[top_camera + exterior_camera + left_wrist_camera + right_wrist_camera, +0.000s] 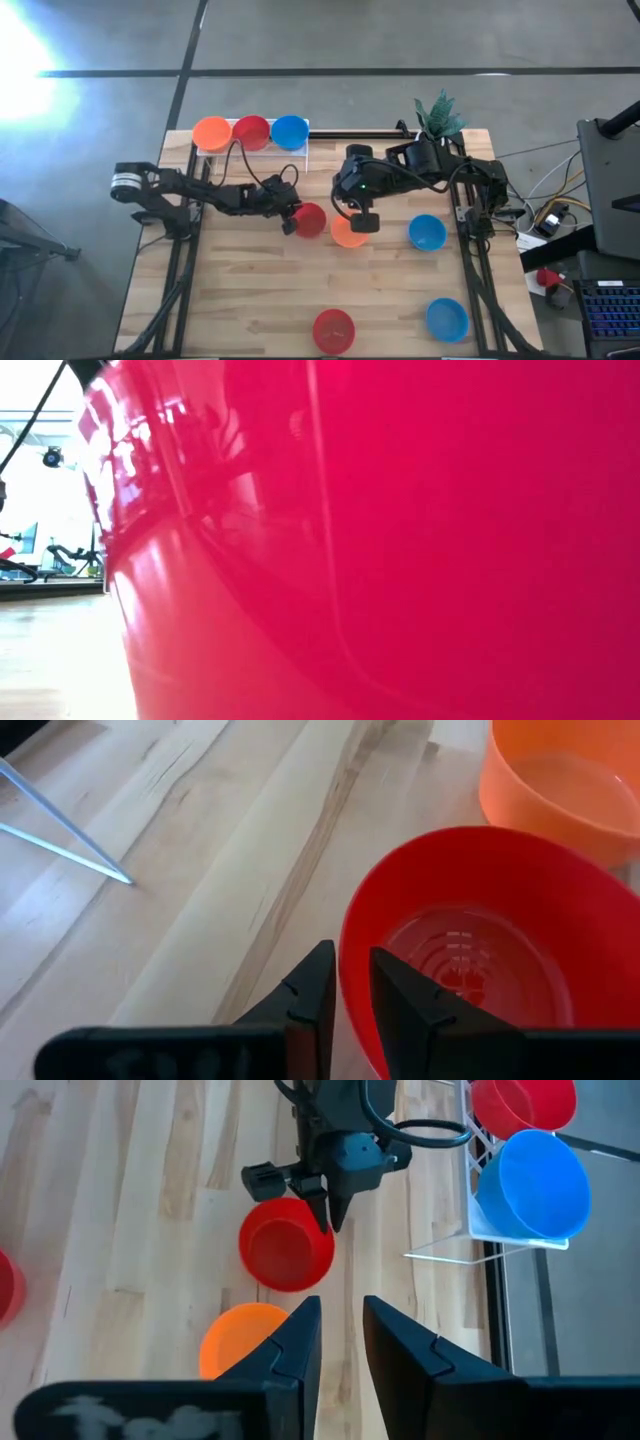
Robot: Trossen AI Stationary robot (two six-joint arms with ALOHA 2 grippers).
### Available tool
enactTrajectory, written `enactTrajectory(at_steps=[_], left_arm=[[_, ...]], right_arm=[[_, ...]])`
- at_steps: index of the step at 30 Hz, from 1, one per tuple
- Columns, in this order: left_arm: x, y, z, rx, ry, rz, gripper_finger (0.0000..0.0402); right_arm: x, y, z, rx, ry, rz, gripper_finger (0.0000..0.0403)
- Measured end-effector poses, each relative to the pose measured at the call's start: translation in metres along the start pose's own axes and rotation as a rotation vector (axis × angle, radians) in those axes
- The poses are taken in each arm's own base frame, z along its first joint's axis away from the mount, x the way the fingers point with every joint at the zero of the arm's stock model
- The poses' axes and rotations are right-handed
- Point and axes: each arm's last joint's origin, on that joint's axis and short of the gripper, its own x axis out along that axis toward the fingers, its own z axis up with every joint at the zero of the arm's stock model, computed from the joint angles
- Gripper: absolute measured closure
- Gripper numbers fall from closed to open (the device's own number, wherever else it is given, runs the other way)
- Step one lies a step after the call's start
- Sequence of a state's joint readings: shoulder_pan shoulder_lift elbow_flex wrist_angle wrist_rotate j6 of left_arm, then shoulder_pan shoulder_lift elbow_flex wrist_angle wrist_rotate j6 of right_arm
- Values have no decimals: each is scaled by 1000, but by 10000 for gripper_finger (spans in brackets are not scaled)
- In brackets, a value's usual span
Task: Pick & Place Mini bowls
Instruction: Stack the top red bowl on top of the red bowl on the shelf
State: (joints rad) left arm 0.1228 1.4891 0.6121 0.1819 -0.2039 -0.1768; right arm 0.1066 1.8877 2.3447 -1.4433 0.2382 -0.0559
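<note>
Three bowls (250, 131) sat on the rack (300, 150) at the far side. The left gripper (291, 214) straddled the rim of a red bowl (311, 220) mid-table. The right gripper (364, 222) hung over an orange bowl (343, 236), fingers a little apart. Three more waited near

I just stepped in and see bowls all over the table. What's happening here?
The left gripper is open astride the rim of a small red plastic bowl at mid-table. The right gripper hangs over the small orange plastic bowl beside it, holding nothing. Orange, red and blue bowls already sit on the white wire rack; two blue bowls and another red one remain loose on the wooden table.
</note>
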Motion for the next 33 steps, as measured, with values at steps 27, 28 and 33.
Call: enactTrajectory(at_steps=[27,28,33], left_arm=[[2,3,-17,-80,56,12,335],[2,3,-17,-84,57,12,335],[2,2,-18,-105,62,7,366]], right_arm=[[0,0,1,-29,-5,0,328],[0,0,1,-29,-5,0,327],[0,0,1,-29,-7,0,321]])
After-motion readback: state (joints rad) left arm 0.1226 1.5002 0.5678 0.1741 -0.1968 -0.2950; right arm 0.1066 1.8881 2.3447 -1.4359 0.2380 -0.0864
